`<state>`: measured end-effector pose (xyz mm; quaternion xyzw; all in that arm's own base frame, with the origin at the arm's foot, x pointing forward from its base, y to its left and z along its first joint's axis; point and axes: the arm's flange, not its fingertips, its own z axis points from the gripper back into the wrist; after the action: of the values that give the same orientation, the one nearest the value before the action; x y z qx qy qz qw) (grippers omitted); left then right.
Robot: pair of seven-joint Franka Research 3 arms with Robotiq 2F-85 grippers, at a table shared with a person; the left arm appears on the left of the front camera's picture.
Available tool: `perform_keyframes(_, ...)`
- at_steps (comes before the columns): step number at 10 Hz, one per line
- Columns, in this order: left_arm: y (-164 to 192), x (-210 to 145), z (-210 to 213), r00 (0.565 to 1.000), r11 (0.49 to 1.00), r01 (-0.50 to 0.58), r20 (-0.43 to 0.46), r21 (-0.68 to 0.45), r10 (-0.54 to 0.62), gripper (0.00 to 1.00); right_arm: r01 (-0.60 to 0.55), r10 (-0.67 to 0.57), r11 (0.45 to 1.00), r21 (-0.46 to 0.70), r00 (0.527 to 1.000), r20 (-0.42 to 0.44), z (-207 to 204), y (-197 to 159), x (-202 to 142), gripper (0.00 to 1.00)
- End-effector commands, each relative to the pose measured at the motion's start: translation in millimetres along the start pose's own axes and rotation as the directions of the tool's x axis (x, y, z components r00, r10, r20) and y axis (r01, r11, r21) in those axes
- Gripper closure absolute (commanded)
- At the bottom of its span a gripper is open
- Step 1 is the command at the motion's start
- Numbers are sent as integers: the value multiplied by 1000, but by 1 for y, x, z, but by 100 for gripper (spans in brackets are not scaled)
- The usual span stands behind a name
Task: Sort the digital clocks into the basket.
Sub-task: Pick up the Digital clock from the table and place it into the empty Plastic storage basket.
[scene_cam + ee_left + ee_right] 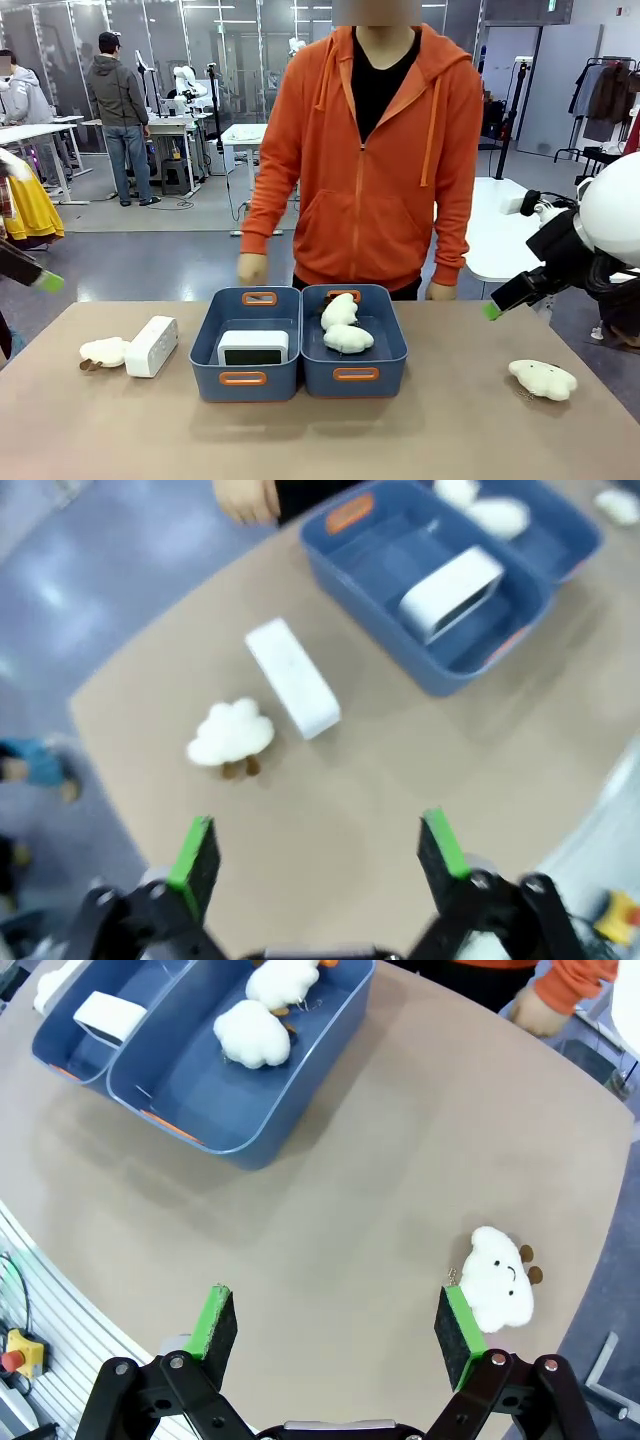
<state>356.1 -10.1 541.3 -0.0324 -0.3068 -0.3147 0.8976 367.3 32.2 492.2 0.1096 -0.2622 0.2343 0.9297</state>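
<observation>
Left pincer (316, 830) and right pincer (335, 1305) are both held released and empty above the counter (440, 440), one toward each end. Two digital clocks are counted: one clock (253, 347) inside the left basket (245, 378), the other clock (152, 346) on the counter just left of it. Four plush toys (542, 379) are counted, two of them in the right basket (356, 375). The basketed clock's lower part is hidden by the near wall, and the left wrist view is blurred.

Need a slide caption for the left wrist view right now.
Open left gripper hovers above a clock and plush toy on the table; second clock sits in the basket.
</observation>
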Motion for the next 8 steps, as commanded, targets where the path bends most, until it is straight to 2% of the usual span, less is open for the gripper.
perform_keyframes(1, -21, 9, -14, 982, 994, -87, -160, 72, 98, 0, 10, -10, 1000, -3, 1000, 4, 0, 1, -1, 0)
perform_keyframes(2, -24, 18, -27, 973, 989, -138, -179, 57, 147, 0, 10, -10, 1000, -3, 1000, 4, 0, 1, -1, 0)
perform_keyframes(3, -26, 19, -57, 955, 978, -177, -221, 115, 198, 0, 10, -10, 1000, -3, 1000, 4, 0, 1, -1, 0)
perform_keyframes(4, -30, 17, -78, 949, 972, -206, -218, 109, 226, 0, 10, -10, 1000, -3, 1000, 4, 0, 1, -1, 0)
perform_keyframes(5, -31, 17, -82, 959, 972, -228, -158, 64, 235, 0, 10, -10, 1000, -3, 1000, 4, 0, 1, -1, 0)
perform_keyframes(6, -24, 15, -63, 984, 985, -173, -33, 20, 174, 0, 10, -10, 1000, -3, 1000, 4, 0, 1, -1, 0)
perform_keyframes(7, -6, 8, -13, 981, 988, -155, 117, -26, 157, 0, 10, -10, 1000, -3, 1000, 4, 0, 1, -1, 0)
perform_keyframes(8, 7, -9, 27, 971, 986, -135, 186, -98, 151, 0, 10, -10, 1000, -3, 1000, 4, 0, 1, -1, 0)
